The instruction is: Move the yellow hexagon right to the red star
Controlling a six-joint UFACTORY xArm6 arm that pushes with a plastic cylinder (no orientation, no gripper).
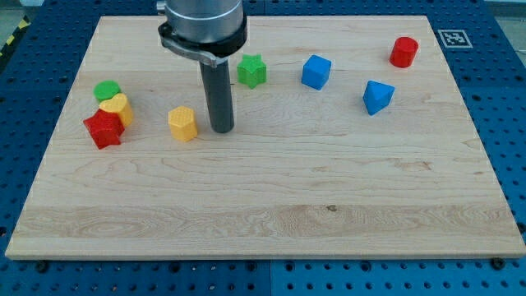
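The yellow hexagon (182,123) lies on the wooden board, left of centre. The red star (103,128) lies further to the view's left, touching a second yellow block (118,108), with a green block (107,90) just above that. My tip (220,129) stands on the board just to the right of the yellow hexagon, a small gap apart from it. The rod rises up to the arm's grey flange at the view's top.
A green star (252,71) lies above and right of the rod. A blue cube (316,71) and a blue block (377,96) lie to the right. A red cylinder (403,52) stands near the top right corner. The board (271,214) sits on a blue perforated table.
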